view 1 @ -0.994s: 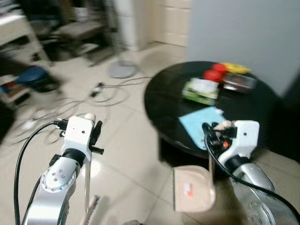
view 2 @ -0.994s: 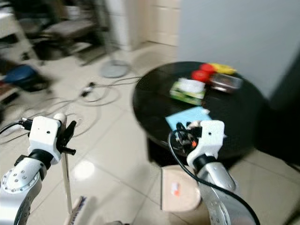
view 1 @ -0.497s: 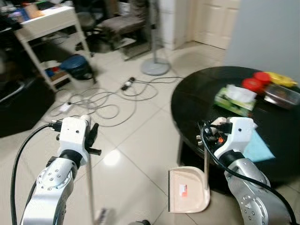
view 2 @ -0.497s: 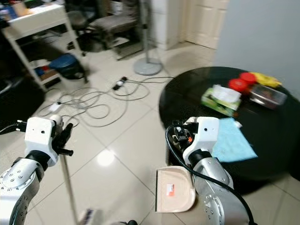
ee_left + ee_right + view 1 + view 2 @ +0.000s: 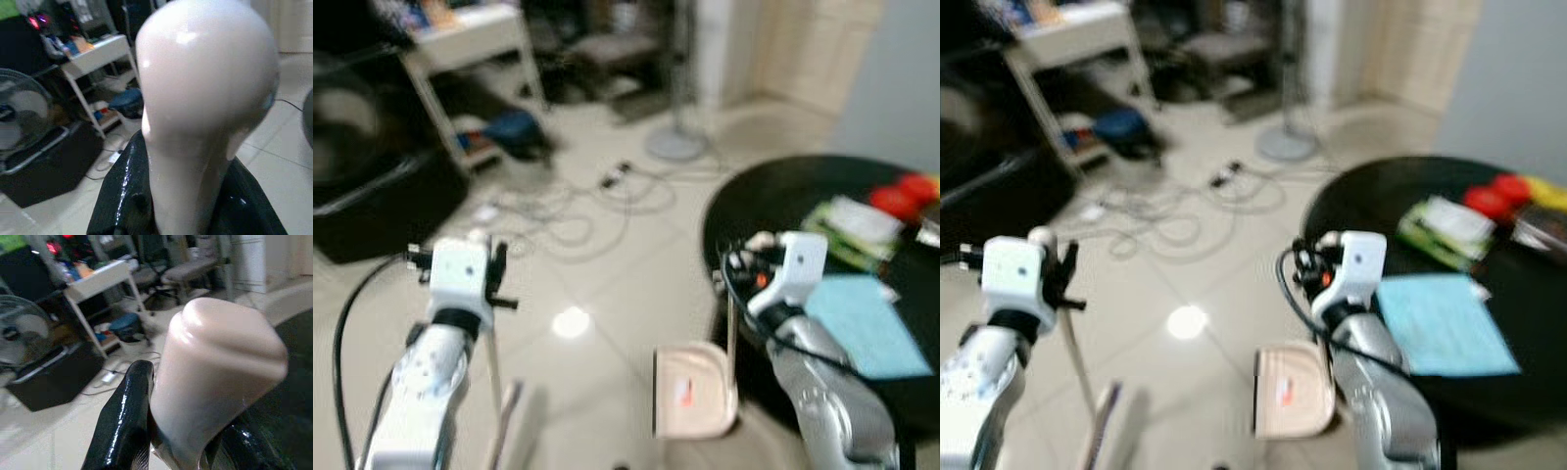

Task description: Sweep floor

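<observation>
The robot has turned left toward the cables (image 5: 558,211), so sweeping can start soon, with its left gripper (image 5: 195,205) squeezing the broom (image 5: 494,377) and its right gripper (image 5: 176,440) squeezing the dustpan (image 5: 693,392) near the table (image 5: 754,211).

Legible text, labels, brands, numbers, signs: none, the head views being blurred. Dustpan (image 5: 690,403): carries a small red and white sticker on its tray, lettering too blurred to read. Green packet (image 5: 1447,231) on the round black table (image 5: 1371,196): any print not readable.
</observation>
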Tool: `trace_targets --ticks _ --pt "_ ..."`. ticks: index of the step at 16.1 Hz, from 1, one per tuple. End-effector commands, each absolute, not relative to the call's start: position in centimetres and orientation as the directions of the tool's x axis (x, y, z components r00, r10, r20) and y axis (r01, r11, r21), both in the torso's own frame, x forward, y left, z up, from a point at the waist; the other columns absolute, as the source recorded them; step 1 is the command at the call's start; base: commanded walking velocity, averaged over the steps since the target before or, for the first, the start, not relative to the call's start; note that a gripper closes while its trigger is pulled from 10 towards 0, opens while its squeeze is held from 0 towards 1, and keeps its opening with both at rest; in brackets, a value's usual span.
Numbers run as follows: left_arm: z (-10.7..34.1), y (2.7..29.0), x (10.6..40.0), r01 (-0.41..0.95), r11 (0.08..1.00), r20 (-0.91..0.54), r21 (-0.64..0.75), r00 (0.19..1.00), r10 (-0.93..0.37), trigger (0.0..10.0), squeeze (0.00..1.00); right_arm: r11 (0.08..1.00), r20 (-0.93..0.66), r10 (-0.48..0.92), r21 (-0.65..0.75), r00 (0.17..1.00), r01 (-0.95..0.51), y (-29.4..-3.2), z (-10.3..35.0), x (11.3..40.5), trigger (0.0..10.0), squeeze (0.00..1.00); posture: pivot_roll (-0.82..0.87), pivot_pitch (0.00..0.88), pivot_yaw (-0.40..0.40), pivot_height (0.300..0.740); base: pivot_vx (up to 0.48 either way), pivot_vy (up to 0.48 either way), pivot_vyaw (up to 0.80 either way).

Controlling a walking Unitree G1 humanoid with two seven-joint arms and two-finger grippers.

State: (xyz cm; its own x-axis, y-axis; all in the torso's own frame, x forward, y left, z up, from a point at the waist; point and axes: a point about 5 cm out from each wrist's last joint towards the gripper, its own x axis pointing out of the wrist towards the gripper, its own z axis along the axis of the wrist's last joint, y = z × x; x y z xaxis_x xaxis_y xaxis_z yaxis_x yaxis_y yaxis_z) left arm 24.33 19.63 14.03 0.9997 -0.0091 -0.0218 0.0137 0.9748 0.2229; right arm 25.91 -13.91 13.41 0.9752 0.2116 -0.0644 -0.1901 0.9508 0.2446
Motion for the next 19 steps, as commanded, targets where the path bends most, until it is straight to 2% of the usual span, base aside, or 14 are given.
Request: trace_targets --ticks 1,4,10,11,12,13,14,15,19 --pt "14.3 19.9 24.8 0.013 0.973 -0.027 0.232 1.000 -0.007 10.0 0.00 0.951 -0.015 0.210 0.235 0.978 -0.201 -13.6 14.1 26.4 10.0 0.00 -0.03 0.000 0.084 0.740 0.000 0.000 0.80" --pt "14.3 19.1 25.1 0.060 0.975 -0.035 0.216 0.998 -0.053 10.0 0.00 0.947 -0.024 0.209 0.252 0.978 -0.197 -13.5 13.6 26.7 10.0 0.00 -0.03 0.000 0.087 0.740 0.000 0.000 0.80" --pt "14.0 19.0 25.6 0.064 0.975 -0.044 0.213 0.997 -0.056 10.0 0.00 0.941 -0.005 0.222 0.262 0.975 -0.213 -13.3 13.7 27.3 10.0 0.00 -0.03 0.000 0.087 0.740 0.000 0.000 0.80" --pt "13.9 18.9 25.7 0.064 0.976 -0.047 0.210 0.997 -0.055 10.0 0.00 0.943 0.004 0.218 0.258 0.976 -0.212 -13.3 13.8 27.5 1.3 0.00 -0.03 0.000 0.086 0.740 0.000 0.000 0.80" --pt "13.9 18.9 25.7 0.064 0.976 -0.047 0.210 0.997 -0.055 10.0 0.00 0.943 0.006 0.214 0.261 0.977 -0.209 -13.3 13.9 27.5 0.0 0.00 -0.03 0.000 0.086 0.740 0.000 0.000 0.80" --pt "13.9 18.8 25.8 0.066 0.976 -0.047 0.209 0.997 -0.058 10.0 0.00 0.941 0.009 0.212 0.267 0.977 -0.207 -13.3 13.9 27.6 0.0 0.00 -0.03 0.000 0.087 0.740 0.000 0.000 0.80" --pt "13.9 18.8 25.8 0.067 0.976 -0.045 0.209 0.997 -0.059 10.0 0.00 0.942 0.008 0.208 0.267 0.978 -0.203 -13.3 13.9 27.6 1.8 0.00 -0.03 0.000 0.087 0.740 0.000 0.000 0.80" --pt "14.0 18.7 25.9 0.069 0.977 -0.042 0.204 0.997 -0.062 10.0 0.00 0.946 0.000 0.190 0.269 0.982 -0.183 -13.5 13.9 27.7 10.0 0.00 -0.03 0.000 0.088 0.740 0.000 0.000 0.68" --pt "14.1 18.3 26.5 0.086 0.972 -0.016 0.217 0.996 -0.085 10.0 0.00 0.952 -0.004 0.137 0.277 0.991 -0.131 -14.1 13.8 28.0 10.0 0.00 -0.04 0.000 0.097 0.740 0.000 0.000 0.00"
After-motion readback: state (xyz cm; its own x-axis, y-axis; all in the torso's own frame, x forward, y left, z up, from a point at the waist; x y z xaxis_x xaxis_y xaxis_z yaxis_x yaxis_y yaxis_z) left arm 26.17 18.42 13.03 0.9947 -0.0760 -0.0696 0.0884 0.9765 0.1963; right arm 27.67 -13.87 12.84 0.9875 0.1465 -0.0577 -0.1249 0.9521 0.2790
